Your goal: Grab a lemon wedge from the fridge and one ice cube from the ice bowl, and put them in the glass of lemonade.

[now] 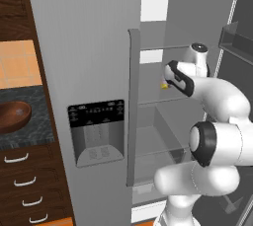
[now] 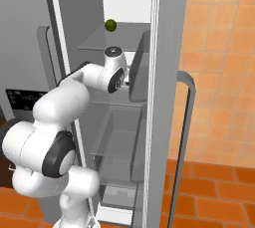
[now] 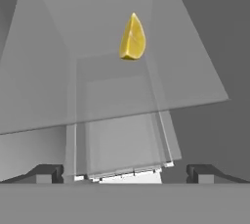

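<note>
Two doors make up the tall light-grey fridge [image 1: 84, 47] I am working at: its left one, with the black dispenser panel [image 1: 96, 132] and long vertical grey handle [image 1: 132, 106], is closed, and its right one is swung open so I can see the clear glass shelves [image 2: 104, 47] inside. My white arm reaches into the open compartment at middle-shelf height. Through the hand camera I see the tiny bright yellow lemon wedge [image 3: 132, 38] lying on a glass shelf ahead of the gripper [image 3: 125, 171], clearly apart from the fingertips [image 3: 45, 173], which show at the bottom corners of that view, spread wide with nothing between them. From the left base camera a small spot of yellow [image 1: 164, 85] peeks out just beside the hand. One shelf higher, in the right base camera, a small round dark-green fruit [image 2: 110, 25] sits near the back wall. Off to the left of the fridge, the wide reddish-brown wooden ice bowl [image 1: 14, 115] rests on the dark speckled counter [image 1: 34, 131] above dark wood drawers [image 1: 29, 185].
</note>
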